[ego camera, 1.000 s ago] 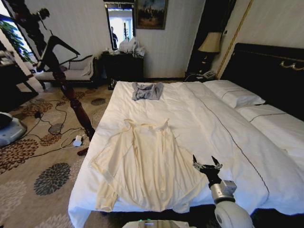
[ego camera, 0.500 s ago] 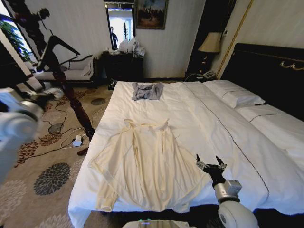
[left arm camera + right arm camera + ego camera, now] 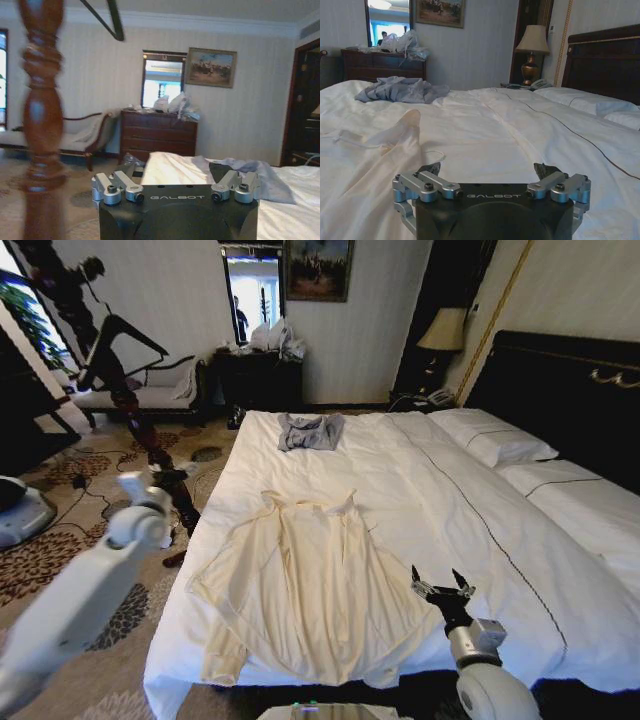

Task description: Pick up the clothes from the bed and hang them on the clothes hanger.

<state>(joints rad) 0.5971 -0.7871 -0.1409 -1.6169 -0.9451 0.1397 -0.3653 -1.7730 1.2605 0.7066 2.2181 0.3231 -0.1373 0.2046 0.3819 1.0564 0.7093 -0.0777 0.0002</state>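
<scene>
The clothes (image 3: 305,580), a pale cream long-sleeved garment, lie spread flat on the bed (image 3: 440,490) near its foot. My right gripper (image 3: 440,588) is open, low over the duvet just beside the garment's right hem. In the right wrist view the gripper (image 3: 489,170) holds nothing, and the cream cloth (image 3: 380,145) lies just ahead. My left arm reaches up beside the bed's left edge, its gripper (image 3: 160,478) open by the wooden stand. The left gripper (image 3: 175,172) is empty. The black clothes hanger (image 3: 120,335) hangs on the stand, and its corner (image 3: 112,20) shows overhead.
A smaller grey garment (image 3: 310,430) lies at the far end of the bed. The dark turned wooden post (image 3: 42,120) stands close beside my left gripper. Cables and a white plug (image 3: 162,537) lie on the patterned carpet. A dresser (image 3: 255,375) and bench line the far wall.
My left arm has swung from the far left in toward the bed's left side and the wooden stand. The right gripper has stayed almost still, open.
</scene>
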